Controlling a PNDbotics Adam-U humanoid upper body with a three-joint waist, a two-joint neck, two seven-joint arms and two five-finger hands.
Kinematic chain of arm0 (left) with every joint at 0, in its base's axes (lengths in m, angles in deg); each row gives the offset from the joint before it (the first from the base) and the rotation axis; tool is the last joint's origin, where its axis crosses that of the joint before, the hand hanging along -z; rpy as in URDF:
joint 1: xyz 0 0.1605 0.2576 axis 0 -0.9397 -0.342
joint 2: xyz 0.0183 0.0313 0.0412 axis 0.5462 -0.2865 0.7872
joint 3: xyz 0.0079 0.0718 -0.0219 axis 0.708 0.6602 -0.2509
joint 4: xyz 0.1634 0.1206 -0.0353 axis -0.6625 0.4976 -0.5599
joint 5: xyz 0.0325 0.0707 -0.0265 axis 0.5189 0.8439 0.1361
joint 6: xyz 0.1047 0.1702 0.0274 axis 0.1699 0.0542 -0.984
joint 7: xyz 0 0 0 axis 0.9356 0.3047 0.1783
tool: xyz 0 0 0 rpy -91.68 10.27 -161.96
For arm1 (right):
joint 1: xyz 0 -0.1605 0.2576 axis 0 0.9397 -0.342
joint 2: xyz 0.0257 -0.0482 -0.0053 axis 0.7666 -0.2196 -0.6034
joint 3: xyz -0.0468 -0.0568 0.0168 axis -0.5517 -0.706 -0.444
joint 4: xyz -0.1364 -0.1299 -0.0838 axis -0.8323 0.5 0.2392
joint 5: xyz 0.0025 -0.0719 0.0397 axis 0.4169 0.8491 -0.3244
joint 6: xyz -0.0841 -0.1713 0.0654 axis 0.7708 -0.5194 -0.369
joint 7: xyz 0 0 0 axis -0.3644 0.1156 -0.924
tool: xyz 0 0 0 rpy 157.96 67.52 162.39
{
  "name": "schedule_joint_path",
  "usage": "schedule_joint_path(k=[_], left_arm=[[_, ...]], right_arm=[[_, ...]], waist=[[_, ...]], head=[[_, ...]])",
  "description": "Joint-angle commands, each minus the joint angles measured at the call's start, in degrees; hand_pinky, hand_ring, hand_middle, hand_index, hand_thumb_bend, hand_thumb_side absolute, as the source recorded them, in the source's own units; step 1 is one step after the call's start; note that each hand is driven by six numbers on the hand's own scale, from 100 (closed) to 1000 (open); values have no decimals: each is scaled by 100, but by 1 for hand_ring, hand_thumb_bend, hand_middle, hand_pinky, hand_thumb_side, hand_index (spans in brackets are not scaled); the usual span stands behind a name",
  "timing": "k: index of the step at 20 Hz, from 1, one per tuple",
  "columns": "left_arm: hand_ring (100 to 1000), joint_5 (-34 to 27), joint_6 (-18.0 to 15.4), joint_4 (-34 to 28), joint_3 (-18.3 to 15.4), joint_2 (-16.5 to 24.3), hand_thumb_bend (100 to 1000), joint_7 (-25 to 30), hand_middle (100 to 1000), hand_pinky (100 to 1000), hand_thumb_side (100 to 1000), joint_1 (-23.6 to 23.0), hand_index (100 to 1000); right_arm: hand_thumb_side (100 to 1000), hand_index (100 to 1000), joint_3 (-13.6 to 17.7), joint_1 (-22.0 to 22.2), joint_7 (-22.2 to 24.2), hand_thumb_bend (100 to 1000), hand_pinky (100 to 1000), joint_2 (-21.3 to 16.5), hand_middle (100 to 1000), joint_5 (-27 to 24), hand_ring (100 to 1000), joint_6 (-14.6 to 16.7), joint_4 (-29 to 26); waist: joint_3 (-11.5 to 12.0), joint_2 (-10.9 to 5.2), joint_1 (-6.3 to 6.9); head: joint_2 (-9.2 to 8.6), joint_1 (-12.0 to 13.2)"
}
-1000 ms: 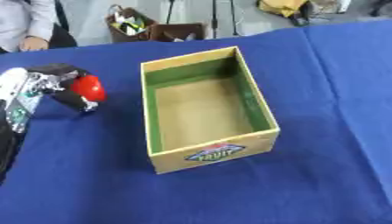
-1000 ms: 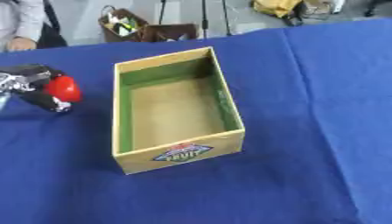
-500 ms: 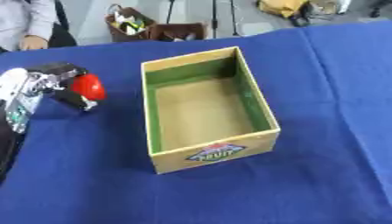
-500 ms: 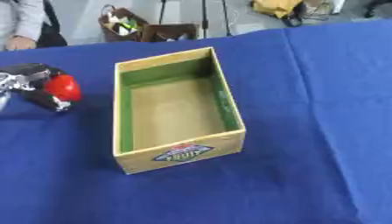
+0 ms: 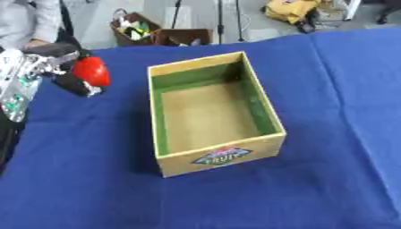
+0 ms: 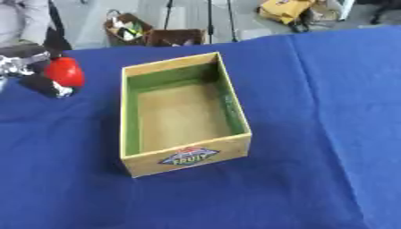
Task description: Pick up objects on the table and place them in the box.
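Fingers (image 5: pixel 74 82) of the left hand (image 5: pixel 49 67) clasp a red object (image 5: pixel 91 71) left of the box (image 5: pixel 213 156).

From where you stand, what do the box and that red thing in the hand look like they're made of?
The box looks like pale, matte wood or thick board: flat panels, green-painted inner walls, a printed label in front. The red object, held in the left hand, looks smooth and faintly glossy, perhaps plastic; I can't be sure.

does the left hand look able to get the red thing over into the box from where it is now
Probably yes. The left hand already has its fingers curled round the red object, held to the left of the box. The box is open-topped and looks empty, with only bare blue cloth between them.
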Motion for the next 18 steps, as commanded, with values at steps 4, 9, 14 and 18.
schedule_joint_path(k=[4, 9, 14, 18], left_arm=[[233, 53, -101, -1115, 80, 53, 100, 43, 305, 100, 418, 350, 528], [226, 142, -277, -1828, 329, -736, 100, 235, 297, 100, 412, 649, 522], [226, 493, -375, -1916, 511, -1477, 100, 275, 297, 100, 415, 550, 523], [231, 1120, -425, -1894, 606, -2058, 100, 226, 304, 100, 414, 316, 527]], right_arm=[[809, 735, 40, -34, -30, 100, 728, -97, 595, -60, 720, 32, -93], [813, 734, 2, -97, -2, 100, 727, -85, 595, -98, 718, 71, -93], [814, 734, 4, -148, -12, 100, 727, -87, 596, -123, 717, 119, -93], [815, 734, -8, -201, -11, 100, 727, -78, 596, -150, 716, 165, -93]], waist=[[48, -202, -61], [16, -217, -104], [-54, -215, -120], [-97, -198, -124]], head=[[83, -76], [79, -6], [131, -50], [142, -79]])
